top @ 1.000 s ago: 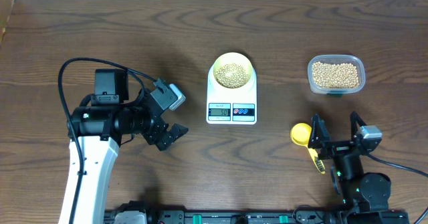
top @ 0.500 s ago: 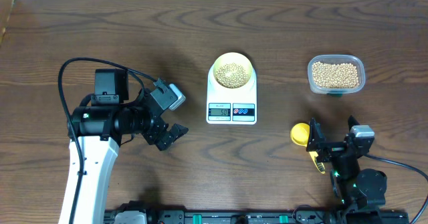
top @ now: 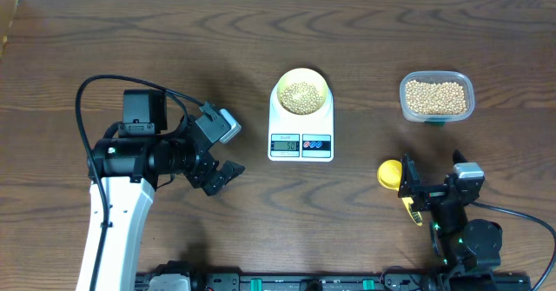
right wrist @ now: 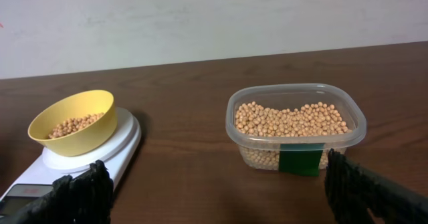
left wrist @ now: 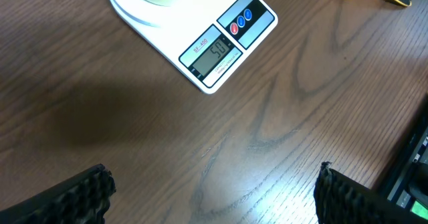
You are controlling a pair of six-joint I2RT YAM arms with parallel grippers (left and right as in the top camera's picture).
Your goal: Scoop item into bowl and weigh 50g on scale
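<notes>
While bowl of beans sits on scale, display reading 50

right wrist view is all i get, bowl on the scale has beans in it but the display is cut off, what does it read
Observer: In the left wrist view the display reads 50.
Operator: ok where's the scoop, not in my view
Observer: Overhead, the scoop lies on the table beside the right gripper, which is not holding it.
Operator: and the left arm
Observer: The left gripper hangs open over bare table, left of the scale.
</notes>
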